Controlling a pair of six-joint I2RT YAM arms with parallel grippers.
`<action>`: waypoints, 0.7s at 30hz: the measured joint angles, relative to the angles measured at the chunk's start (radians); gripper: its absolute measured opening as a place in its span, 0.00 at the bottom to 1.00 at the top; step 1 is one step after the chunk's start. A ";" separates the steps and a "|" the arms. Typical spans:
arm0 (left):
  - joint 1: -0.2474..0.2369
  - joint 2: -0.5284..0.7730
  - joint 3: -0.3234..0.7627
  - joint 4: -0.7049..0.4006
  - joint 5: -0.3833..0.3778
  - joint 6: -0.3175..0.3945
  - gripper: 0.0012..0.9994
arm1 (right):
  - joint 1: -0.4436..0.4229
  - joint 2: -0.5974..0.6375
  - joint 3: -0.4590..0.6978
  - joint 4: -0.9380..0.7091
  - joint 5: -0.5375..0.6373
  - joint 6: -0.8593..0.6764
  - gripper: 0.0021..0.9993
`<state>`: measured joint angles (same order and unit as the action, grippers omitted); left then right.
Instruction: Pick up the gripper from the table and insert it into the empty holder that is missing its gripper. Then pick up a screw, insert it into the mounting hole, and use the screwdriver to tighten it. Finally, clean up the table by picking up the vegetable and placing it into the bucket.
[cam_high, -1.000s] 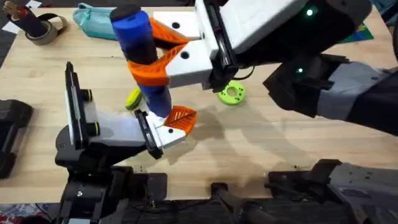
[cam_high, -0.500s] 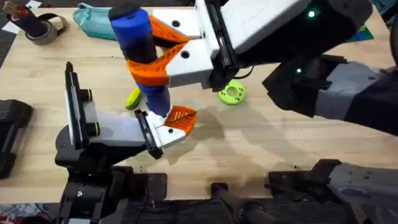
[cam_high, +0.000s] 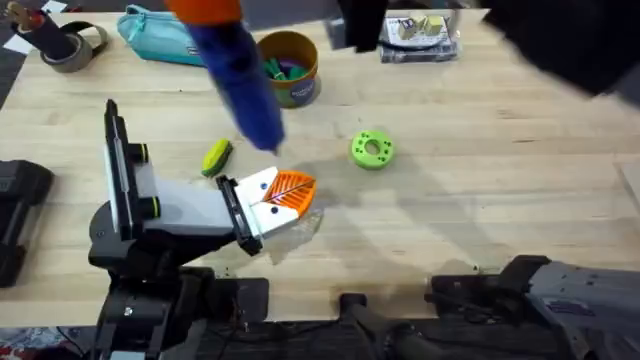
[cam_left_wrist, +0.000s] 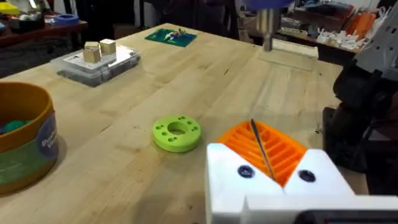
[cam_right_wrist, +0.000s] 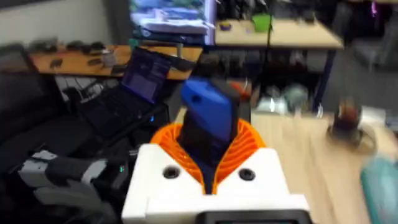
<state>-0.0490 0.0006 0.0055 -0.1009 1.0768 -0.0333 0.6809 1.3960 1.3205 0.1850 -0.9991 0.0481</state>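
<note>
A: Right gripper (cam_right_wrist: 211, 155) status?

B: Clamped on the screwdriver (cam_right_wrist: 208, 115). Orange pads wrap the blue body on both sides. Overhead, the screwdriver (cam_high: 240, 85) hangs tilted over the tabletop (cam_high: 480, 200), top end toward the far edge, bit end pointing down toward the holder (cam_high: 258, 212).

A: Bit touching the holder?

B: No. In the left wrist view the screwdriver (cam_left_wrist: 267, 22) sits up and behind, apart from the holder (cam_left_wrist: 273, 186).

A: Orange finger?

B: The orange finger (cam_high: 293, 186) sits in the holder, slats sticking out from the white block. Same in the left wrist view: orange finger (cam_left_wrist: 280, 146) above the block, two dark screw heads on the block's face. There's a thin dark line across the slats. Can't tell what it is.

A: Left gripper (cam_high: 285, 195)?

B: Low over the tabletop, near the middle. It's closed.

A: Vegetable?

B: The vegetable (cam_high: 215, 157) lies on the tabletop just beside the left arm, on the far side of the holder. Nothing touches it.

A: Bucket?

B: The bucket (cam_high: 290, 68) is upright toward the far edge, beyond the vegetable, with green and purple bits inside. Screwdriver body overlaps its rim from overhead.

A: Other stuff?

B: A green disc (cam_high: 372, 150) with holes lies flat, right of the holder, apart from it. A teal pouch (cam_high: 160, 35) and a tape roll (cam_high: 70, 45) at far left, a clear box (cam_high: 420, 35) at the far edge, just right of the middle.
</note>
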 joint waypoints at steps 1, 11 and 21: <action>0.000 0.000 0.000 0.000 0.000 0.000 0.01 | -0.010 0.000 0.035 -0.126 0.015 -0.045 0.04; 0.000 0.000 0.000 0.000 0.000 0.000 0.01 | -0.236 0.000 0.229 -0.840 0.373 -0.477 0.04; 0.000 0.000 0.000 0.000 0.000 0.000 0.01 | -0.345 0.003 0.231 -1.042 0.676 -0.580 0.04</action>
<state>-0.0490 0.0006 0.0055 -0.1009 1.0771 -0.0334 0.3358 1.3990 1.5513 -0.8568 -0.3232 -0.5321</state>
